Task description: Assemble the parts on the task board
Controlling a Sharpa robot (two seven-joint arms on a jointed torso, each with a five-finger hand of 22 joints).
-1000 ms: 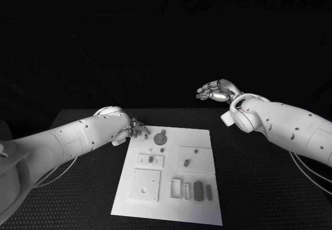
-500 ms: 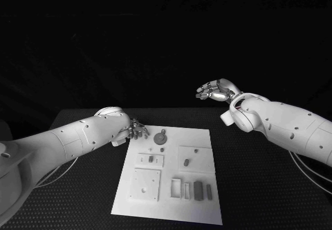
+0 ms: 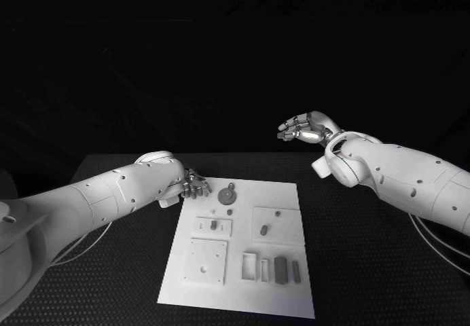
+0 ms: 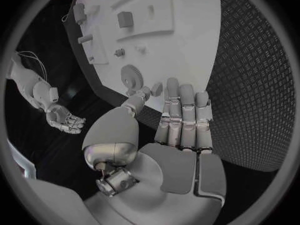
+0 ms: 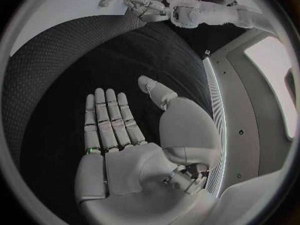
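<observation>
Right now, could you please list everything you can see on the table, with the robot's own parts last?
Table: one, black, textured, under everything.
Task board: one, white plate, middle of the table.
Gear: one, grey, round, at the board's far left corner, beside the left hand.
Raised plates: three, white, across the board's middle and near left.
Small parts: several, grey, some standing in a row at the board's near right, others on the plates.
Left robot hand: one, silver, fingers apart, holding nothing, at the board's far left corner.
Right robot hand: one, silver, open palm, raised beyond the table's far edge.
</observation>
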